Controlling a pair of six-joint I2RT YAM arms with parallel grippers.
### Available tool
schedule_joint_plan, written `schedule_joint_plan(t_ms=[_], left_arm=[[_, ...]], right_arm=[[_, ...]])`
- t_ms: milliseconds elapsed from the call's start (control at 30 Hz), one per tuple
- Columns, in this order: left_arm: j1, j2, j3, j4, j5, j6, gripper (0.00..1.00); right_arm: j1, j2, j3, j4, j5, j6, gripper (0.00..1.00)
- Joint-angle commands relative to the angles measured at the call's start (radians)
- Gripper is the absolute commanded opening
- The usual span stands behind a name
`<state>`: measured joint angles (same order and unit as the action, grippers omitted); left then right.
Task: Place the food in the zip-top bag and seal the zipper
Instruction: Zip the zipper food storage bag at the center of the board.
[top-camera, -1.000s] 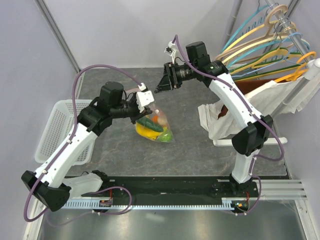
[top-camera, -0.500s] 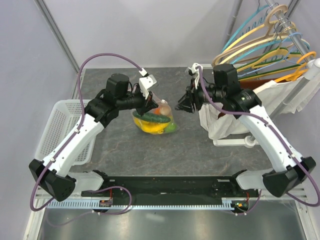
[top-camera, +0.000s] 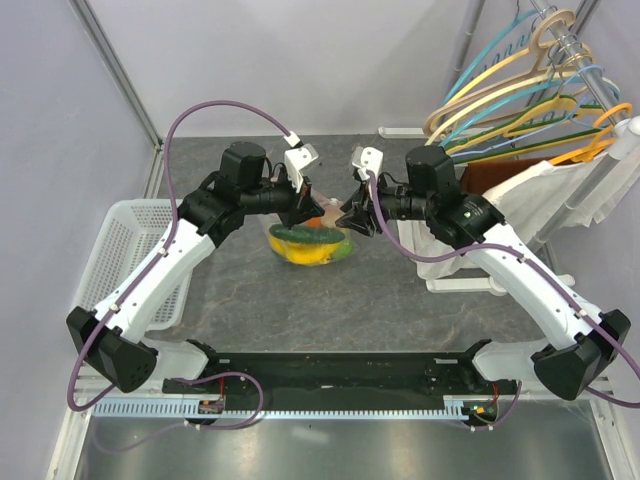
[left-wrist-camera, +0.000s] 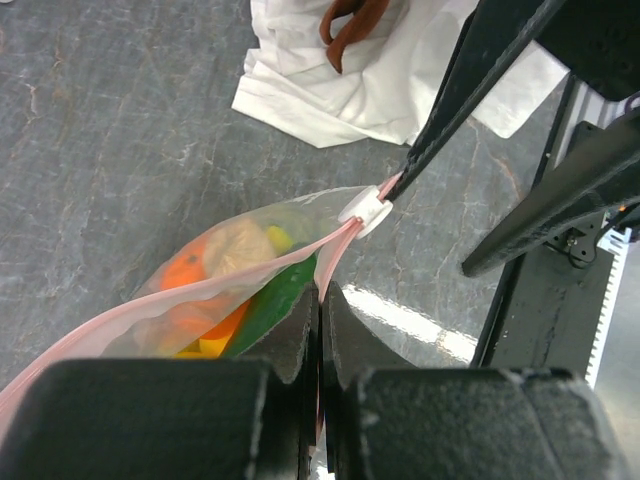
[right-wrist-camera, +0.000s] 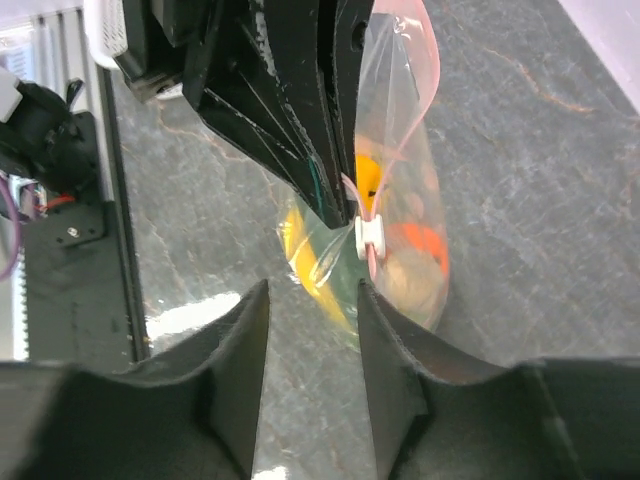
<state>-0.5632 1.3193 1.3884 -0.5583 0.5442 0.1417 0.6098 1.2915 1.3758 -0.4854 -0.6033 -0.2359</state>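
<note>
Food (top-camera: 300, 252) in orange, yellow and green lay inside the zip-top bag (left-wrist-camera: 300, 215), at the middle of the grey surface (top-camera: 400, 300). Whether the bag's bottom rested on that surface or hung just over it could not be told.

At the far left a white mesh basket (top-camera: 120, 255) stood well apart from the work. Next came the left end effector (left-wrist-camera: 320, 310), clenched on one lip of the pink zipper (left-wrist-camera: 150, 305), close to its slider. That grip seemed meant to anchor the bag and hold the strip taut and raised, so the closure could run along it. From there the strip led to the white slider (left-wrist-camera: 365, 210), which sat at one end of the mouth. The two lips looked parted between them, so the seal was likely not yet made.

Right of the slider, the right end effector (right-wrist-camera: 311, 300) was released and held nothing. Its jaws stood apart and faced the slider squarely, one fingertip just beside it, probably to pinch it and pull it along.

Farther right lay a white cloth (top-camera: 440, 245), and beyond it hung coloured hangers (top-camera: 530, 90).
</note>
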Motion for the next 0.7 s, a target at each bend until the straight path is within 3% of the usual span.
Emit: schedule_joint_plan(t_ms=[0, 300, 567, 667], left_arm=[[-0.004, 0.0, 0.051, 0.04, 0.049, -0.045, 0.02], [-0.004, 0.001, 0.038, 0.038, 0.12, -0.037, 0.02], [-0.003, -0.014, 0.031, 0.021, 0.132, -0.022, 0.02], [0.002, -0.015, 0.032, 0.014, 0.134, -0.017, 0.02]], right_arm=[[0.013, -0.001, -0.014, 0.064, 0.034, -0.085, 0.41], [0.028, 0.012, -0.041, 0.079, 0.071, -0.144, 0.34], [0.028, -0.058, -0.135, 0.111, 0.05, -0.285, 0.39], [0.028, -0.119, -0.173, 0.116, 0.065, -0.258, 0.4]])
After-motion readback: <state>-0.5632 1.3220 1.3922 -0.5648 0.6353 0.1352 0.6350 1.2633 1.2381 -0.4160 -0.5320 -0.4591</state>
